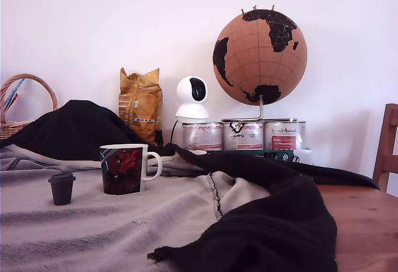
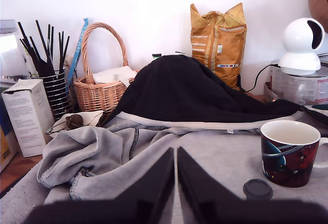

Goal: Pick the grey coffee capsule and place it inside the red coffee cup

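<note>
Gripper [image 2: 176, 183] fingers nearly together, empty; grey coffee capsule [image 1: 61, 188] at the red coffee cup's [image 1: 123, 169] eight o'clock could topple on rumpled cloth [image 1: 168, 213]

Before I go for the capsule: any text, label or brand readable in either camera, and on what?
Nothing reads cleanly.
Three silver tins: printed labels, too blurred.
Orange bag: small label, too small.
White carton: fine print, illegible.
Red coffee cup: pattern only, no words.
Grey coffee capsule: no marking seen.

Matte black pincer [image 2: 176, 155] with two tapered, pointed fingers [image 2: 154, 183]
</note>
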{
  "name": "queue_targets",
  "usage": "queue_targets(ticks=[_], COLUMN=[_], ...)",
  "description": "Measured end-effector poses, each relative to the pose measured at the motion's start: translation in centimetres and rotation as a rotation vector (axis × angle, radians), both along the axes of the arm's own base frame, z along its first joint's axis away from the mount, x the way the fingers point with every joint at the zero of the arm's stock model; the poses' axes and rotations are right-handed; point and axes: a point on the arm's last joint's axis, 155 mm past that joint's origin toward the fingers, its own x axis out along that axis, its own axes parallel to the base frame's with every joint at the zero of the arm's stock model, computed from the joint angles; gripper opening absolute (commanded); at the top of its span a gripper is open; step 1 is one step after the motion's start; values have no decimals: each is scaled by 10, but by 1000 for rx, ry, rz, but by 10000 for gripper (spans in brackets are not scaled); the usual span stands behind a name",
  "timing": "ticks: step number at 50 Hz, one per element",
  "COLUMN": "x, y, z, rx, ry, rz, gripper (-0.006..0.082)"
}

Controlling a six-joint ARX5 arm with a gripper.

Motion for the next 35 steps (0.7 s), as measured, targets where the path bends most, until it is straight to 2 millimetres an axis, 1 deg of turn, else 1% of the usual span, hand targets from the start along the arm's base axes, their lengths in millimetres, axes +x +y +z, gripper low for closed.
queue_targets(ticks=[3, 8, 10, 18, 28, 35], x=[0, 0, 0, 0, -4, -5], y=[-4, -3, -3, -12, -31, -38], z=[-5, -31, -32, -24, 14, 17], rx=[0, -5, -6, -31, -94, -168], ry=[21, 105, 111, 79, -62, -63], rz=[-31, -37, -36, -83, -194, -237], gripper=[-11, -11, -11, -11, -11, -11])
